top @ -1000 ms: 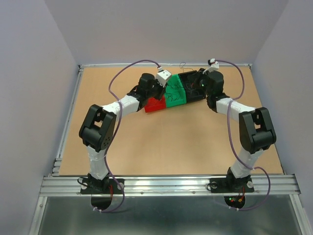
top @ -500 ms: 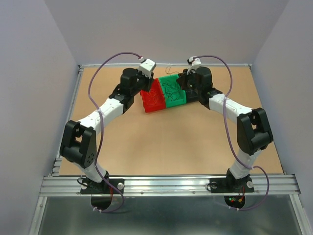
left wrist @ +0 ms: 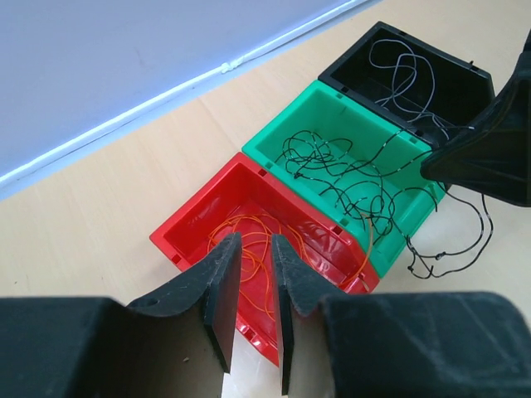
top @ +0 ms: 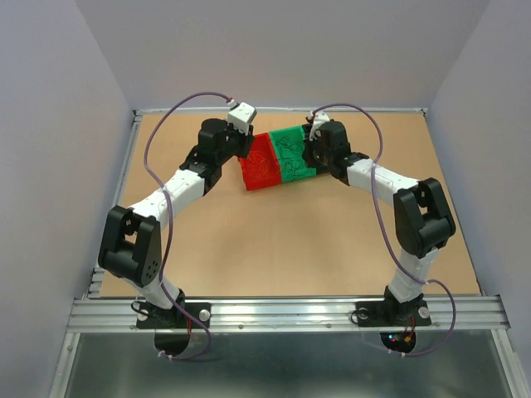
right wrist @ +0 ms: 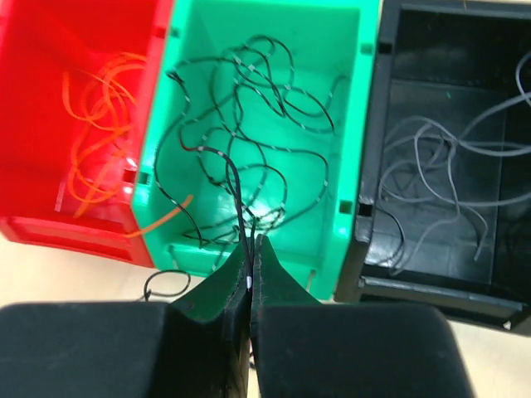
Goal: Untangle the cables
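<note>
The cables lie sorted in three adjoining bins: orange wires (left wrist: 249, 217) in the red bin (left wrist: 195, 214), dark wires (left wrist: 348, 174) in the green bin (left wrist: 292, 135), grey wires (left wrist: 398, 62) in the black bin (left wrist: 469, 83). My right gripper (right wrist: 251, 240) is shut on a dark wire (right wrist: 235, 178) that rises from the green bin (right wrist: 336, 166), just above its near wall. My left gripper (left wrist: 255, 240) hovers over the red bin's left side, jaws a little apart, with nothing between them. In the top view the left gripper (top: 246, 143) and right gripper (top: 309, 151) flank the bins.
One orange wire end (right wrist: 162, 220) pokes over into the green bin. A dark wire loop (right wrist: 166, 283) hangs out onto the table in front of the bins. Lilac arm cables (top: 166, 124) arch above the table. Bare tabletop (top: 282, 240) lies in front of the bins.
Both arms swung left. My left gripper went from over the green bin to the red bin's left side. My right gripper moved from the black bin to the green bin.
</note>
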Controlling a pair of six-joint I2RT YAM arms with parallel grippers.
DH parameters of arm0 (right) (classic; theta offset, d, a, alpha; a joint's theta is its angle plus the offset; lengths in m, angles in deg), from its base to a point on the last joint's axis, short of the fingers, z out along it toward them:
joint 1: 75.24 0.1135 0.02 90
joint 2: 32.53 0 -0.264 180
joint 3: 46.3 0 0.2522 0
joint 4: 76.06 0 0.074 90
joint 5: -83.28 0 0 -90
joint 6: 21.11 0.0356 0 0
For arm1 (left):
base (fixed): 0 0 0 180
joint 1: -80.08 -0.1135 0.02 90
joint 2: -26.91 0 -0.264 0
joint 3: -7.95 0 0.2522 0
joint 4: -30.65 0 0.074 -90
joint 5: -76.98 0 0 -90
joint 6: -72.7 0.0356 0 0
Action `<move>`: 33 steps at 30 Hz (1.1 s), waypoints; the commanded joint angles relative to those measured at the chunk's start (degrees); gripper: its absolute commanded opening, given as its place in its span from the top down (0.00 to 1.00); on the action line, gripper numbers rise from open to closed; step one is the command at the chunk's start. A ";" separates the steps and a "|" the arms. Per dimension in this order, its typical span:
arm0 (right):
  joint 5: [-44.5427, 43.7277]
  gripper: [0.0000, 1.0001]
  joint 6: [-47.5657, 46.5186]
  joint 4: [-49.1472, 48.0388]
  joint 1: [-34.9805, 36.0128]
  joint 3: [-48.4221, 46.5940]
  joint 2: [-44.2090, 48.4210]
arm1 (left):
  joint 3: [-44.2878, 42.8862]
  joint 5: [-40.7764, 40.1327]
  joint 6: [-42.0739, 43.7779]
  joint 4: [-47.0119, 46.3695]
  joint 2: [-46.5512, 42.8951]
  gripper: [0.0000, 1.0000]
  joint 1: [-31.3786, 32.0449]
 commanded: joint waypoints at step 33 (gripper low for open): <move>-9.65 1.00 -6.40 15.82 2.87 -36.13 -26.95 | -0.53 -0.55 0.35 -2.14 0.47 0.67 -0.02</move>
